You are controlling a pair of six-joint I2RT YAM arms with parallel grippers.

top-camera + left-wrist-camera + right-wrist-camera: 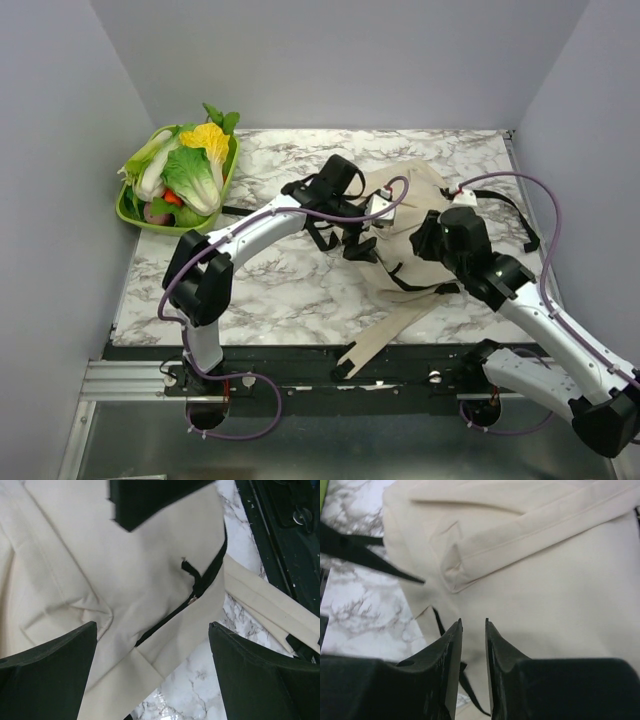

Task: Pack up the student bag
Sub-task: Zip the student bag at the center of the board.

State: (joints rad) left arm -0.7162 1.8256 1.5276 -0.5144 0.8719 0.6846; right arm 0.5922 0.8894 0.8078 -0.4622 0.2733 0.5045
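Long beige straps of student bag trail over near desk edge. Bag lies mid-desk, right of centre. My right hand over its cloth, jaws narrowly parted, empty. My left hand wide open over black zipper. Green tray of vegetables far left.

The student bag is matt cream cloth (zipper trim black). At its nine o'clock, the table looks smooth and marbled.
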